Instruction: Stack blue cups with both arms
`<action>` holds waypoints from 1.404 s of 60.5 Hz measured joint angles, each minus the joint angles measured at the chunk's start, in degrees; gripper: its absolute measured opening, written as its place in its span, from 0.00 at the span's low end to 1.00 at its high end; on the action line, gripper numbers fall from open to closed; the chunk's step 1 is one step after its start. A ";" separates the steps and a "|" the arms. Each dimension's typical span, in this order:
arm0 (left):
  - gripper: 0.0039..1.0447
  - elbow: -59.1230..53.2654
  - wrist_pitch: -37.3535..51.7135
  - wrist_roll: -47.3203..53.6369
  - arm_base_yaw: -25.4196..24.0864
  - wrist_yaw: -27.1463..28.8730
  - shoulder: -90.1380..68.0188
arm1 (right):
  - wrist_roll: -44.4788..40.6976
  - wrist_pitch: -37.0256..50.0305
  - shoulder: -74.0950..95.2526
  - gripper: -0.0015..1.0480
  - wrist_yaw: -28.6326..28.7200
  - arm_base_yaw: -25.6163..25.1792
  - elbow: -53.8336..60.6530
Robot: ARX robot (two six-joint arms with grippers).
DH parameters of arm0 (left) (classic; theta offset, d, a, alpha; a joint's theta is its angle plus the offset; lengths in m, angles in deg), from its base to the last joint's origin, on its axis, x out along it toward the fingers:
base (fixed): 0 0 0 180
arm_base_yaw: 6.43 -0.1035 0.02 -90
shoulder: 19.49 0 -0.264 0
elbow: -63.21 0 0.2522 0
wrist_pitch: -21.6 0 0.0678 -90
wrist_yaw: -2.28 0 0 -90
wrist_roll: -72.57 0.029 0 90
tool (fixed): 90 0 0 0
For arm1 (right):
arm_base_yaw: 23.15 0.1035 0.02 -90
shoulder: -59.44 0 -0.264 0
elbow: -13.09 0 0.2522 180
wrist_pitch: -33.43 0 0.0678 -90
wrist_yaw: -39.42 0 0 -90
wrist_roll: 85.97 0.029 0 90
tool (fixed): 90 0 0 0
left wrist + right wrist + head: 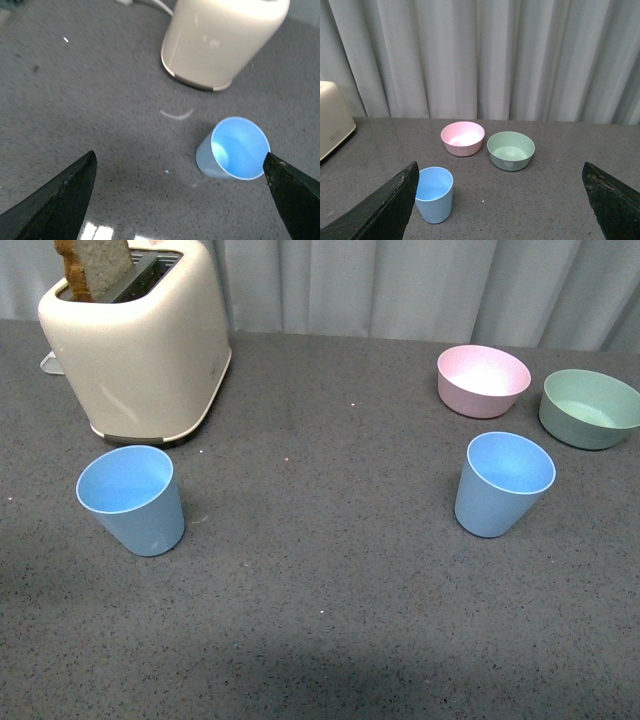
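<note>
On the table [320,620], upright and well apart: left cup [131,500] at near left, just before the toaster [140,350]; right cup [503,485] at right, just near of pink bowl [483,380] and green bowl [590,408]. Green bowl clipped by the right edge, toast [95,262] cropped at top. Left end effector [178,155] spread wide and empty over the table by left cup; only fingertips in view. Right end effector [499,164] likewise agape, holding nothing, near of right cup. Arms outside the front view.
</note>
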 joint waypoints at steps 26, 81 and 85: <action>0.94 18.99 -7.08 -0.24 4.83 -6.23 -33.14 | 0.00 0.00 -0.02 0.91 0.00 0.00 0.00; 0.06 31.71 -19.12 -7.48 6.47 -7.13 -47.21 | 0.00 0.00 0.00 0.91 0.00 0.00 0.00; 0.03 32.00 -18.86 -8.79 6.47 -7.98 -47.21 | 0.00 0.00 0.00 0.91 0.00 0.00 0.00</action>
